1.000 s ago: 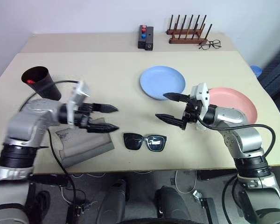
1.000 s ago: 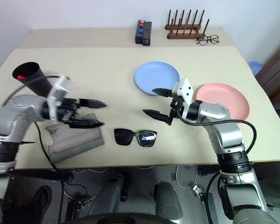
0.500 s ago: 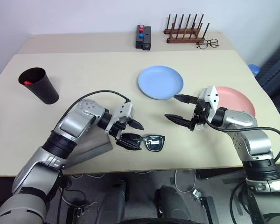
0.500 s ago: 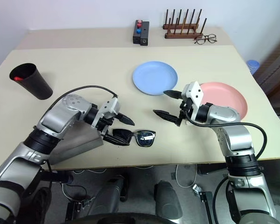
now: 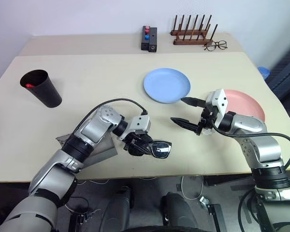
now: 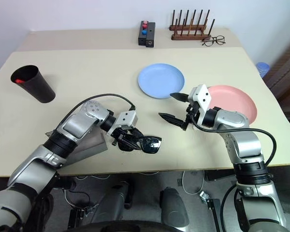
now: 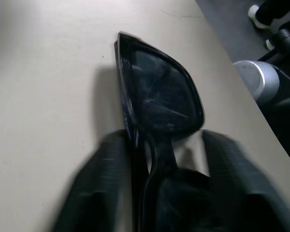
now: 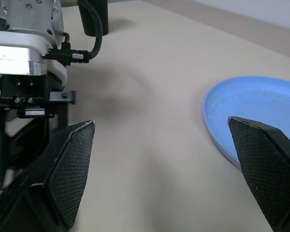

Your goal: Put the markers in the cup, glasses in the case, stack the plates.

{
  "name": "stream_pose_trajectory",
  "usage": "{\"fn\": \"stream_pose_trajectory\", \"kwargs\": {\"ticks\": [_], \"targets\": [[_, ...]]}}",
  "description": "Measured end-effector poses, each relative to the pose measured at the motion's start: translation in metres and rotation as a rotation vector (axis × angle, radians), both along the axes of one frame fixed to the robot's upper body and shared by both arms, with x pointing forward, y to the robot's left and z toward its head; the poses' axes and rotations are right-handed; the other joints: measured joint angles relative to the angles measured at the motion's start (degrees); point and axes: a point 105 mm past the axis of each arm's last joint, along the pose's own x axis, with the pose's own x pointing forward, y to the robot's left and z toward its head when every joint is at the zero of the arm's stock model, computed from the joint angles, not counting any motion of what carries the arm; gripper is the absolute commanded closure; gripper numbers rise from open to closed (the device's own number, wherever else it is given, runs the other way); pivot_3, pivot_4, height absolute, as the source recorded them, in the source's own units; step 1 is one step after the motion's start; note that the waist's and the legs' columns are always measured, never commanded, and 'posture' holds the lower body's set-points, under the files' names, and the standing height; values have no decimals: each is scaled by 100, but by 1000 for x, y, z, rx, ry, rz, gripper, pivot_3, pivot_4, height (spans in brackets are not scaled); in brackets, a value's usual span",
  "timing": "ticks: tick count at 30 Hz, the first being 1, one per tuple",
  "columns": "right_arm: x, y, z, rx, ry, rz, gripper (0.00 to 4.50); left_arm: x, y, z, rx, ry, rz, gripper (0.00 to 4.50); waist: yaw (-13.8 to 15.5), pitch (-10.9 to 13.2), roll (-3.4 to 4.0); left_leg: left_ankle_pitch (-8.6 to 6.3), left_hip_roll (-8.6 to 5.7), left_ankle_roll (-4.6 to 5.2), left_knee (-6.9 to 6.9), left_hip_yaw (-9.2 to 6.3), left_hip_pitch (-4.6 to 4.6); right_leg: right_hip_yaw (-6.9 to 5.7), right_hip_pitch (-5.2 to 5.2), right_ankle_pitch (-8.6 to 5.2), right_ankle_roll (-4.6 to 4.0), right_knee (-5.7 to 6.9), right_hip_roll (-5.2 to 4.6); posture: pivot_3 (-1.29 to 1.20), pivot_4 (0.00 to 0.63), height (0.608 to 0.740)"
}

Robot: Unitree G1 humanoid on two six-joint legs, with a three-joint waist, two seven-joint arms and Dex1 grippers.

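We see the glasses (image 5: 153,148) lying near the table's (image 5: 96,77) front edge, one lens under the left gripper (image 5: 139,145). In the left wrist view its two fingers (image 7: 99,188) sit either side of the glasses' frame at the nose bridge, narrowed around it; we can't tell if they actually pinch it, and the glasses look flat on the table. The free lens (image 7: 160,92) points away from the gripper.

Case (image 5: 94,147) lies just left of the glasses, mostly hidden under the left arm, grey flap edge showing.

Right gripper (image 5: 184,112) hovers above the table right of the glasses, fingers spread wide, holding nothing. It sits between the blue plate (image 5: 167,85) and the pink plate (image 5: 245,105), its arm overlapping the pink plate's near-left part. Plates are apart, not stacked.

Cup (image 5: 41,88) stands upright at far left, well apart from the glasses; a red marker (image 5: 28,85) end shows inside its rim.

At the back: a black box (image 5: 150,38) with red and blue buttons, a wooden rack (image 5: 194,33), and wire spectacles (image 5: 216,45) beside it.
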Motion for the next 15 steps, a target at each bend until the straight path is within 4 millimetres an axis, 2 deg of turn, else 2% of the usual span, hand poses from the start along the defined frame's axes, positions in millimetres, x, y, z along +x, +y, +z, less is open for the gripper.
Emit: {"fn": "stream_pose_trajectory", "kwargs": {"ticks": [8,11,12,15], "targets": [[0,2,-1,-3,0,4,0,0,4,4,14,73,33,3242,-18,0,1,0,0,1,1,-2,3,-2,3,0,0,0,1,0,150,735],[0,2,-2,-5,-3,2,0,0,6,4,21,87,38,4022,-18,0,1,0,0,1,0,-2,3,-2,3,0,0,0,2,0,150,735],[0,2,-2,-6,-4,2,0,-1,7,7,14,98,34,4443,-18,0,1,0,0,1,1,-1,3,-2,4,0,0,0,2,0,150,735],[1,2,-2,-9,-8,-2,0,-5,6,10,14,124,29,4483,-2,-2,4,0,-1,1,4,-4,6,-5,10,0,1,0,1,0,150,735]]}}
